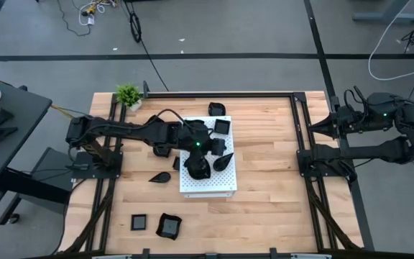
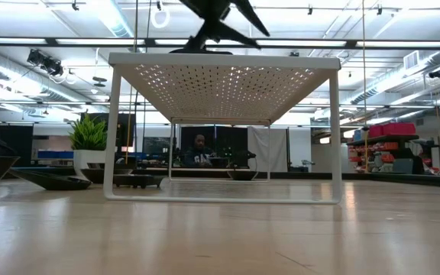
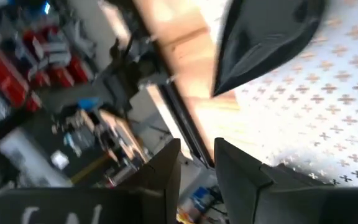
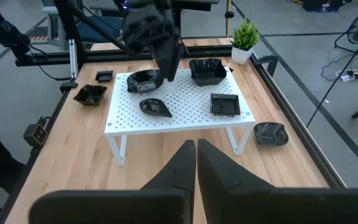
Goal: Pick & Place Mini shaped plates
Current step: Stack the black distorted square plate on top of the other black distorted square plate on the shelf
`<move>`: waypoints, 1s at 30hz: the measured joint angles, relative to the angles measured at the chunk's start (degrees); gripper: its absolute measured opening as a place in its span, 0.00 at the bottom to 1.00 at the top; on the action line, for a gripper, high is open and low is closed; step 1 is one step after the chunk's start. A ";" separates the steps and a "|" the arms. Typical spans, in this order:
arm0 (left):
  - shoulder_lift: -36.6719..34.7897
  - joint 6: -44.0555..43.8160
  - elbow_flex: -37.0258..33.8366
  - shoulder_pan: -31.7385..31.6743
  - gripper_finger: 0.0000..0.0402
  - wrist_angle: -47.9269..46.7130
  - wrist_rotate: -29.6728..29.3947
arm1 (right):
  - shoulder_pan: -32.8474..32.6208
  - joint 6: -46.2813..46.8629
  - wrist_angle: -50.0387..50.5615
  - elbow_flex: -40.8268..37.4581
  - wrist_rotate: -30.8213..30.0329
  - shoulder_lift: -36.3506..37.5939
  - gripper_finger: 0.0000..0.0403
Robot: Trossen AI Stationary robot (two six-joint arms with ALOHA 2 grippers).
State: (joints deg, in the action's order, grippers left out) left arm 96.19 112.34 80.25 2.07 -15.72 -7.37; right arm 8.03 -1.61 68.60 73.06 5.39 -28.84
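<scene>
My left pincer (image 4: 168, 70): fingers slightly apart, empty, over the white board (image 4: 185, 109).
Teardrop plate (image 4: 155, 107): on board, just beside my fingertips.

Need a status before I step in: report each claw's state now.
Left claw: open, empty, above the white perforated board.
Right claw: shut, empty, parked at the table's right edge.

Bright, even light poured down from the ceiling strip lights (image 2: 121, 19), which flared white in the low view and shone through the holes of the white perforated board (image 2: 224, 76). The left wrist view was smeared with motion blur in parts. Shadows on the wooden table (image 1: 279, 180) stayed soft and faint.
</scene>
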 joint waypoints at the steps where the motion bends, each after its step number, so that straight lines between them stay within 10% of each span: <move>1: -0.61 -1.86 -0.01 0.00 0.26 -0.06 -0.38 | 0.02 -0.01 0.00 -0.01 0.00 0.00 0.05; 30: -15.37 -70.28 0.01 -8.51 0.26 -6.68 -13.22 | 0.02 -0.01 -0.01 -0.01 0.00 -0.02 0.05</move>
State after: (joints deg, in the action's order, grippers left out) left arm 80.81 42.06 80.26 -6.45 -22.40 -20.59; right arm 8.05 -1.62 68.59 73.04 5.39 -28.86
